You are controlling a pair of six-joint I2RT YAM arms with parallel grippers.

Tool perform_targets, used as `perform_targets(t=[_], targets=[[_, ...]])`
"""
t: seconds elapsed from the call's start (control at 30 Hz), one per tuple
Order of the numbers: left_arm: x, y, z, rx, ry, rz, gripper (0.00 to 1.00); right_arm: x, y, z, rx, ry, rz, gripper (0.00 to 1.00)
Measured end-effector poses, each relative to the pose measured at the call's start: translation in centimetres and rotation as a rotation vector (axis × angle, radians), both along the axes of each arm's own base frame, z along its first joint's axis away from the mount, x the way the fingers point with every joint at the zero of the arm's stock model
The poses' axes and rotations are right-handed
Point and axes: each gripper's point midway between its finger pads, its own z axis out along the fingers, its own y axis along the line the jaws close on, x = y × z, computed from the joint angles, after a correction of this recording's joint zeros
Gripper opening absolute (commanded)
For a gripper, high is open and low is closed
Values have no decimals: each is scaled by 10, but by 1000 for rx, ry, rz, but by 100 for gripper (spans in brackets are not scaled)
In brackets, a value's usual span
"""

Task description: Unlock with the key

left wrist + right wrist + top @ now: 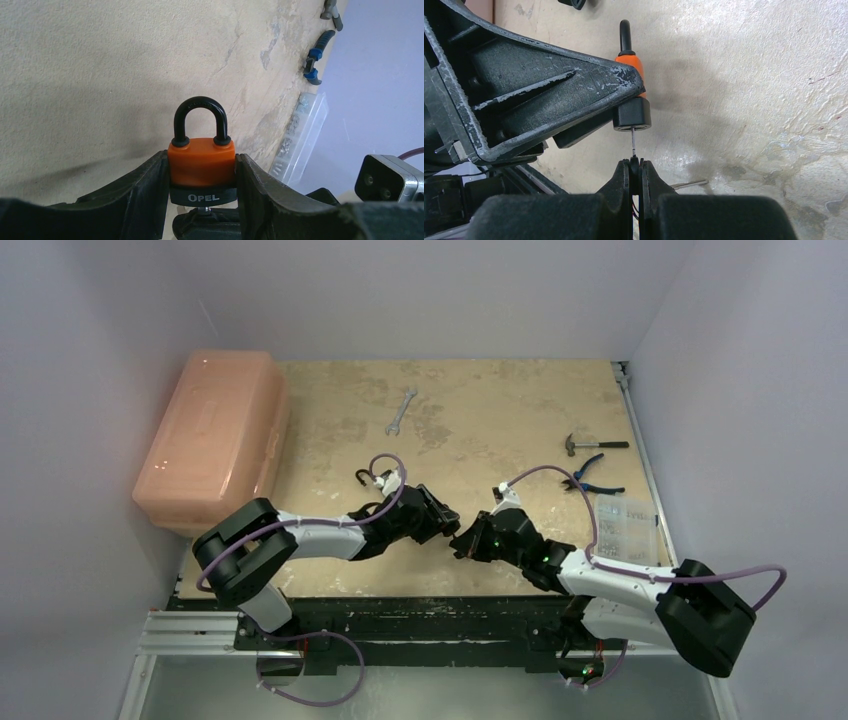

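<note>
An orange padlock with a black shackle and a black base marked OPEL is clamped between the fingers of my left gripper, held above the table. Both shackle legs sit in the body. In the right wrist view the padlock hangs from the left gripper's fingers. My right gripper is shut on the head of a key. The thin blade runs straight up into the bottom of the padlock. In the top view the left gripper and the right gripper meet at the table's front middle.
A pink plastic toolbox stands at the left. A wrench lies at the back, a hammer, blue-handled pliers and a clear parts box at the right. A thin metal piece lies on the table below the right gripper.
</note>
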Motion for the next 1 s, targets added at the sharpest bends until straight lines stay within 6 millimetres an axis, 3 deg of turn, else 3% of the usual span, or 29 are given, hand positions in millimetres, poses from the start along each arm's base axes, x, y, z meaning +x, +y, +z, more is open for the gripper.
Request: perform_targets(t=[1.0], targets=[[1, 8, 10, 5, -49, 58, 0, 5, 6, 8, -7, 26, -20, 0]])
